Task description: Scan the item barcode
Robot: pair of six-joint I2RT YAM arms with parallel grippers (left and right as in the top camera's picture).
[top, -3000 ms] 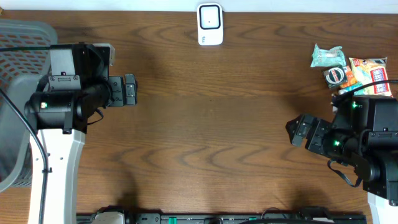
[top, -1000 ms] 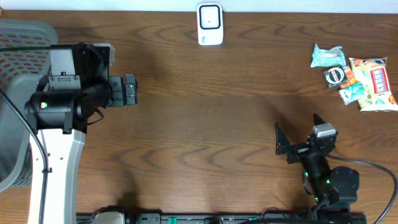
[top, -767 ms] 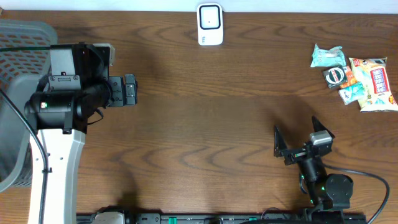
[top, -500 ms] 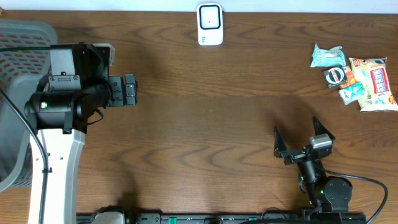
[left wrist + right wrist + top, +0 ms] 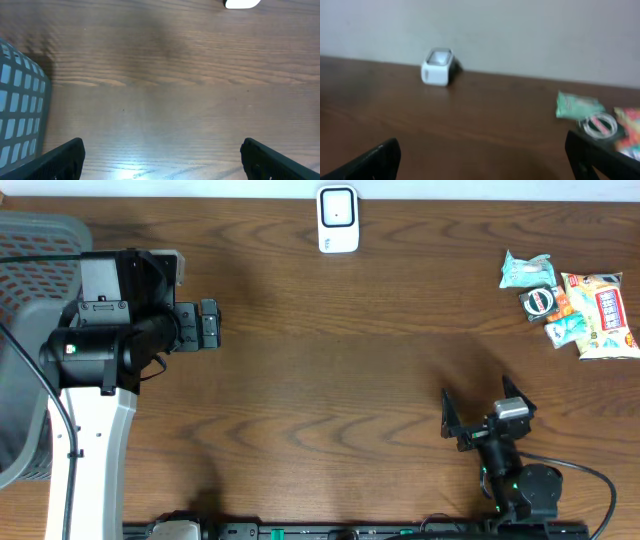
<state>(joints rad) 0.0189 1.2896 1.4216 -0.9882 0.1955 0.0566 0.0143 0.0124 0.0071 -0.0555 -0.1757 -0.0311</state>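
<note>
**Overhead and wrist views, read from left to right.** A grey basket (image 5: 25,330) with a lattice wall stands at the left edge of the brown wooden worktop (image 5: 330,380). The left arm rises just beside it and reaches to the right. The left gripper (image 5: 210,325) hangs over bare wood with its jaws spread wide and nothing between them. Its wrist view shows this plainly: the dark fingers (image 5: 60,160) sit at the two lower corners, with only wood grain in the gap.

At the middle of the far edge stands the white barcode scanner (image 5: 338,218), upright in front of the pale wall (image 5: 520,30) and well apart from both grippers.

Further right, near the front edge, the right gripper (image 5: 482,408) is tilted so that its camera looks across the worktop toward the far edge. Its jaws are also fully spread and empty.

The items to be scanned lie in a close cluster at the far right of the worktop:
- a green packet (image 5: 526,270)
- a round black item (image 5: 540,301) just beside the green packet
- a small blue packet (image 5: 562,330)
- a red-and-yellow snack bag (image 5: 600,310) nearest the right edge

All four rest on the wood, well apart from the scanner and from either gripper. Their barcodes are too small to make out.
</note>
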